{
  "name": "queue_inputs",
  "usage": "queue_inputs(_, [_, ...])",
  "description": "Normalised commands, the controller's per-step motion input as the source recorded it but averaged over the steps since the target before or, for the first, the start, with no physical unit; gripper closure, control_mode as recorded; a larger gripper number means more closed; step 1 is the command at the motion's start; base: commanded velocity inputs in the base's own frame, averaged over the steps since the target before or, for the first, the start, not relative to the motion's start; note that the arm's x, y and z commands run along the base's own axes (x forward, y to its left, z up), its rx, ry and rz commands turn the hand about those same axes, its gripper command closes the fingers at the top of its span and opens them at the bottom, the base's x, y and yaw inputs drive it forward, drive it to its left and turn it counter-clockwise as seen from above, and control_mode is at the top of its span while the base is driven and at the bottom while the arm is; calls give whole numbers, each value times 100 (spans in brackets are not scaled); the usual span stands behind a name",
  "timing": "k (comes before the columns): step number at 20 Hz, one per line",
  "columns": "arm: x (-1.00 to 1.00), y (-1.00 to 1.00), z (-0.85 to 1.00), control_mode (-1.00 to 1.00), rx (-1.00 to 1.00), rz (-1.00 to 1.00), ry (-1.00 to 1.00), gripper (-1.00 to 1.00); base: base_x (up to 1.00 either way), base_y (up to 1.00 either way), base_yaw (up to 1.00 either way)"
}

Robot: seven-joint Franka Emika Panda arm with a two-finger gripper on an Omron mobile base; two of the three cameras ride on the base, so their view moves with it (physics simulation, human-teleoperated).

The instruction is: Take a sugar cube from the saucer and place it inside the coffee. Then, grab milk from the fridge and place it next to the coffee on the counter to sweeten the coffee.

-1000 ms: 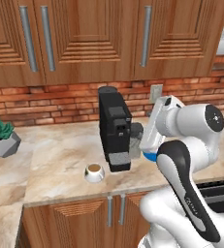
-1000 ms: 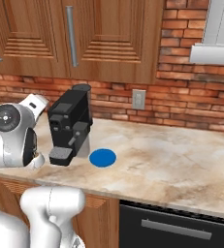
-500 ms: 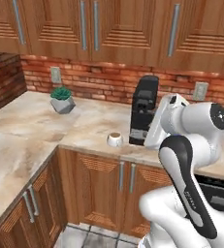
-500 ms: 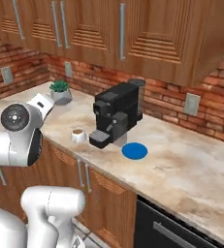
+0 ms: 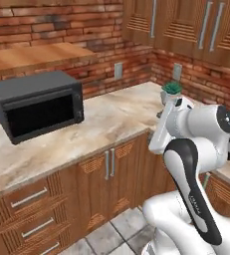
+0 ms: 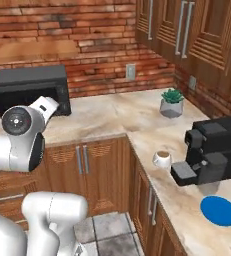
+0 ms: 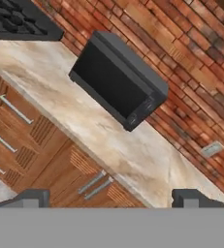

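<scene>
The coffee [image 6: 162, 158], a small white cup with brown liquid, stands on the counter [image 6: 112, 116] just left of the black coffee machine [image 6: 214, 155]. The bright blue saucer [image 6: 218, 210] lies in front of the machine, near the counter's front edge; I can make out no sugar cube on it. In the hand view my gripper [image 7: 111, 198] is open, its two dark fingertips [image 7: 32, 197] far apart with nothing between them, looking at a black microwave [image 7: 118, 82] and the counter [image 7: 84, 131]. The milk and the fridge are out of view.
The microwave [image 5: 37, 104] sits on the counter's left run against the brick wall. A potted plant [image 6: 172, 102] stands in the corner. Brown cabinets with steel handles [image 5: 109, 163] run below. A dark stove top [image 7: 16, 19] shows beyond the microwave. Tiled floor [image 6: 109, 231] lies below.
The whole scene has swung in both base views: the camera has turned left. The coffee machine, cup and saucer have slid to the right edge and the microwave has come into view.
</scene>
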Motion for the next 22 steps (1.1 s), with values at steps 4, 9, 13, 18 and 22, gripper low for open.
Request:
queue_inputs(4, [0,0,0,100,0,0,0,-100,-23,0,100])
queue_inputs(9, [0,0,0,100,0,0,0,-100,-13,0,99])
queue_inputs(13, [0,0,0,100,0,0,0,-100,-4,11,82])
queue_inputs(18, [0,0,0,100,0,0,0,-100,0,6,72])
queue_inputs(22, [0,0,0,100,0,0,0,-100,4,20,62])
